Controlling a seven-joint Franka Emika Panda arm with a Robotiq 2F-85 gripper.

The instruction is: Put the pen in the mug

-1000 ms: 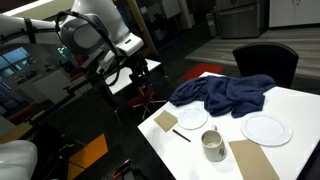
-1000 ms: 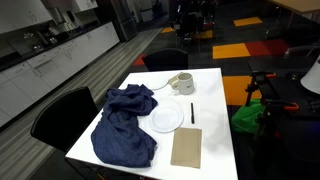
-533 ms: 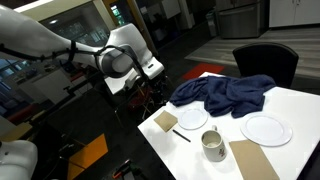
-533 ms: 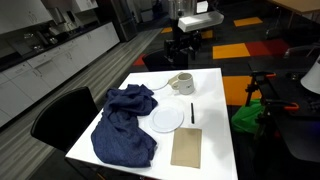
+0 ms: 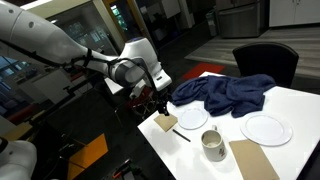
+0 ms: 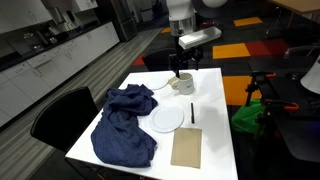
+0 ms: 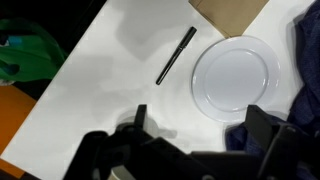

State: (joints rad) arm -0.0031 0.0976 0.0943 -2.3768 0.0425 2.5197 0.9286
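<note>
Locate pen (image 5: 181,134) flat on worktop (image 5: 292,108), at 10 o'clock from mug (image 5: 213,146), not touching it. Note small plate (image 5: 193,118) at 11 o'clock, plate (image 5: 266,129) at 2 o'clock, blue cloth (image 5: 225,93) heaped beyond. Observe arm (image 5: 125,70) at worktop's 9 o'clock edge.

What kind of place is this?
Probably an office break area: a kitchen counter with cabinets along the wall, coloured carpet tiles, and a white table with a black chair.
</note>
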